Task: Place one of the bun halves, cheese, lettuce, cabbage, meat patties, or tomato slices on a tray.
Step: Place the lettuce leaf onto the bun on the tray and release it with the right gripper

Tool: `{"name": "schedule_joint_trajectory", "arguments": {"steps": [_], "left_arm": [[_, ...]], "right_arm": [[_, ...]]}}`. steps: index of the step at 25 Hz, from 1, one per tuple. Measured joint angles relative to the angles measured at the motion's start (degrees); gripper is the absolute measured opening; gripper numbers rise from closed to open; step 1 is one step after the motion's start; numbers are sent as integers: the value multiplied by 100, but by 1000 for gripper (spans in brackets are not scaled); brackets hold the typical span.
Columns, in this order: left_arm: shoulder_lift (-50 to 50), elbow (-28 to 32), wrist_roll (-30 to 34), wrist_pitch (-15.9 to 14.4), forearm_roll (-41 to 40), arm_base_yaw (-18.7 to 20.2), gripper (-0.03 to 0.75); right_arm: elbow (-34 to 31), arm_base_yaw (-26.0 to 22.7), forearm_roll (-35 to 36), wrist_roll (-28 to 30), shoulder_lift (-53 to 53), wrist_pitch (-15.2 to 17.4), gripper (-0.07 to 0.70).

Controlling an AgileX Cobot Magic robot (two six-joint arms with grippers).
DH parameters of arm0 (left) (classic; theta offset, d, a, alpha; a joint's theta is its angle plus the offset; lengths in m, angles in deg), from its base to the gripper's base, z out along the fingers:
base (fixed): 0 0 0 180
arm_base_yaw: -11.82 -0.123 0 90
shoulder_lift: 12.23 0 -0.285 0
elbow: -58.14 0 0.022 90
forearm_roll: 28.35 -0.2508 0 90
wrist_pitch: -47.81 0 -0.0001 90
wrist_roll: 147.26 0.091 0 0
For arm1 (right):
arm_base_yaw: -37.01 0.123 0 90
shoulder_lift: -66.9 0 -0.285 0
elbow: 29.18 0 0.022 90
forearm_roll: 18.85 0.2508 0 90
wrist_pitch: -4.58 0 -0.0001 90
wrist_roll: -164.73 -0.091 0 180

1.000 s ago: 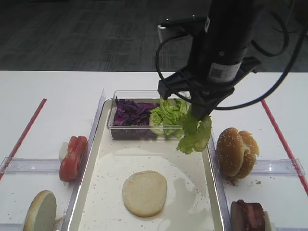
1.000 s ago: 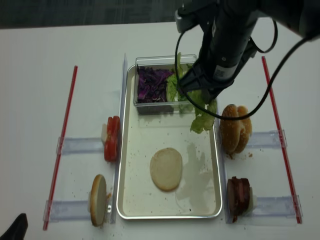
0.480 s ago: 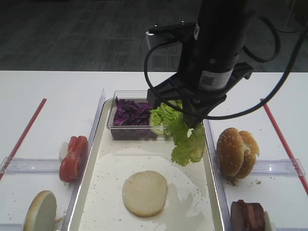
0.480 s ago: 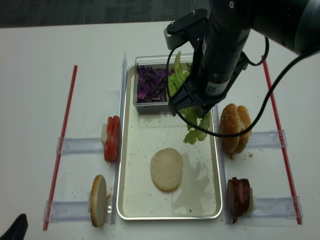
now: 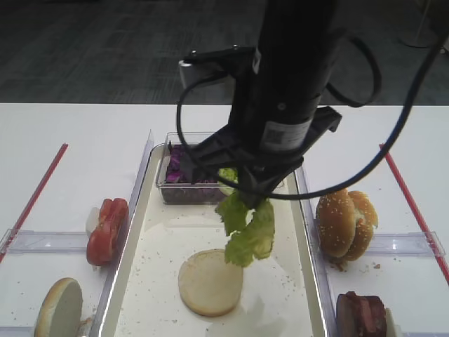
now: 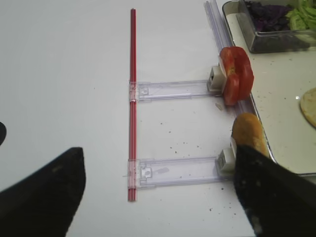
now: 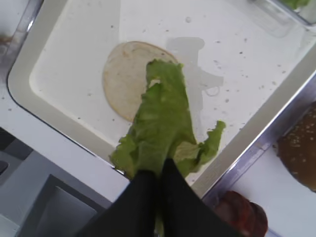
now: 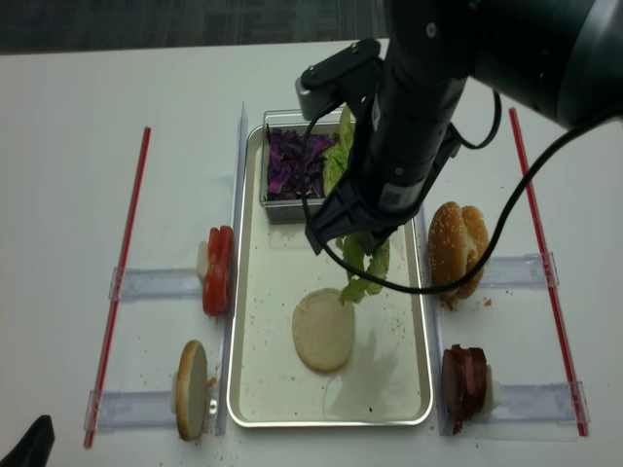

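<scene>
My right gripper [image 7: 160, 167] is shut on a ruffled green lettuce leaf [image 7: 163, 113] that hangs from its tips [image 5: 247, 235] above the tray [image 5: 158, 260]. The leaf's lower end dangles over the right edge of a pale flat bun half [image 5: 210, 282] lying on the tray floor [image 8: 263, 370]. Whether the leaf touches the bun, I cannot tell. My left gripper [image 6: 158, 197] is open over bare table left of the tray, with nothing between its fingers.
A clear tub at the tray's far end holds purple cabbage [image 8: 292, 165] and more lettuce [image 8: 336, 156]. Tomato slices [image 5: 106, 228] and a bun half [image 5: 59, 309] stand in holders on the left. Sesame buns [image 5: 344, 221] and meat patties [image 5: 361, 316] stand on the right.
My right arm has carried the lettuce leaf away from the tub, forward and leftward, lowering it over the bun half. The left gripper view has no earlier frame.
</scene>
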Motion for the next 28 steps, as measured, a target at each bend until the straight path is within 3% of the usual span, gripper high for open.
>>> {"name": "schedule_joint_trajectory", "arguments": {"steps": [10,19,28], "left_arm": [[0,0,0,0,0,0,565],[0,0,0,0,0,0,565],[0,0,0,0,0,0,565]], "right_arm": [[0,699,247,-32,-314,-56,53],[13,707,213,-19,-654,-245,53],[511,668,66,2,-1077,-185,53]]}}
